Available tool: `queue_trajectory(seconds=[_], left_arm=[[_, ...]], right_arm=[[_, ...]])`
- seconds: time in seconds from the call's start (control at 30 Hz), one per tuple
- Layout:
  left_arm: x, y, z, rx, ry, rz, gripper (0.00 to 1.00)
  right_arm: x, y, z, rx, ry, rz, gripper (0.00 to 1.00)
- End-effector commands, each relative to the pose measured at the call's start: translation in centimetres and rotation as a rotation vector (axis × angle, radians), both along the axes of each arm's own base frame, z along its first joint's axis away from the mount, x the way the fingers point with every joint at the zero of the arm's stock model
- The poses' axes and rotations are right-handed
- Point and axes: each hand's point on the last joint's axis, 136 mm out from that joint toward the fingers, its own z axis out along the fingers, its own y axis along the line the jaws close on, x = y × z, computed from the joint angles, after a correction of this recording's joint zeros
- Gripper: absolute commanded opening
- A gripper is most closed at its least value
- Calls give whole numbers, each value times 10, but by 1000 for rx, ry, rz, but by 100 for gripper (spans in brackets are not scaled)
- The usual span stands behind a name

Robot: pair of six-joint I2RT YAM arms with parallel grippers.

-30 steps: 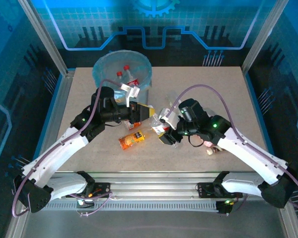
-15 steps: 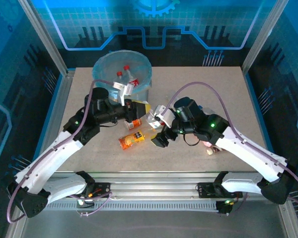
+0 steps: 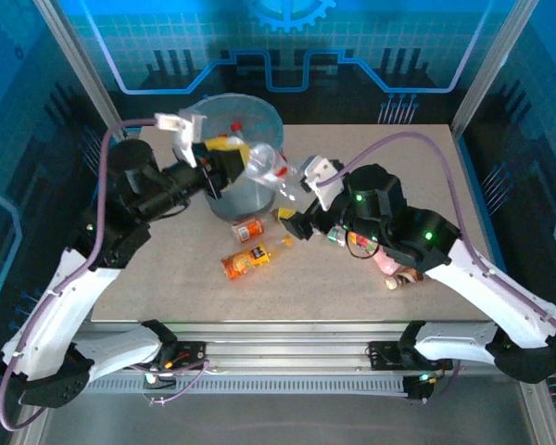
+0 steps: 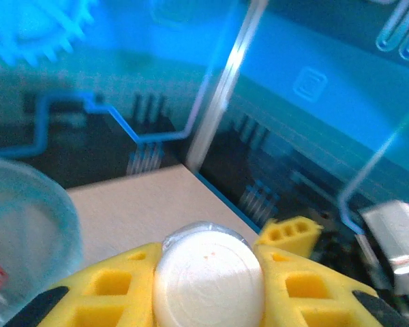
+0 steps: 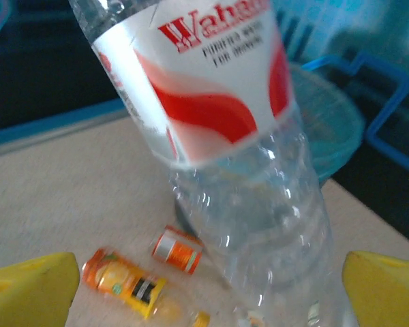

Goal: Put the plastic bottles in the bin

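- Water bottle (image 3: 262, 165), clear with a red label, is pinched at its cap end by your left pincer (image 3: 228, 165), just above the bin (image 3: 202, 119).
- Your right pincer (image 5: 208, 279) is spread wide, gripping nothing.

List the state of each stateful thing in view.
left gripper: shut on clear bottle
right gripper: open
Wahaha bottle: held by left gripper
bin: upright, bag-lined
orange juice bottle: lying on table
small orange bottle: lying on table
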Motion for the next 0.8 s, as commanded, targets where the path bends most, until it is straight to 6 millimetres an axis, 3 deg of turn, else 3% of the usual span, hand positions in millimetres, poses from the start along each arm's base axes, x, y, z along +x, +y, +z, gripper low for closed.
queue_trajectory(seconds=[0.0, 0.17, 0.3, 0.5, 0.77], left_arm=[[27, 34, 17, 91, -51, 185, 0], [64, 82, 41, 48, -30, 341, 0], [99, 98, 33, 144, 7, 419, 0], [155, 111, -16, 329, 158, 459, 0], [198, 75, -113, 401, 396, 267, 0]], right_arm=[[12, -2, 46, 104, -76, -89, 100], [23, 8, 57, 121, -74, -108, 100], [20, 19, 52, 129, -42, -77, 100], [13, 36, 40, 101, -8, -27, 100], [13, 45, 22, 41, 24, -12, 100]])
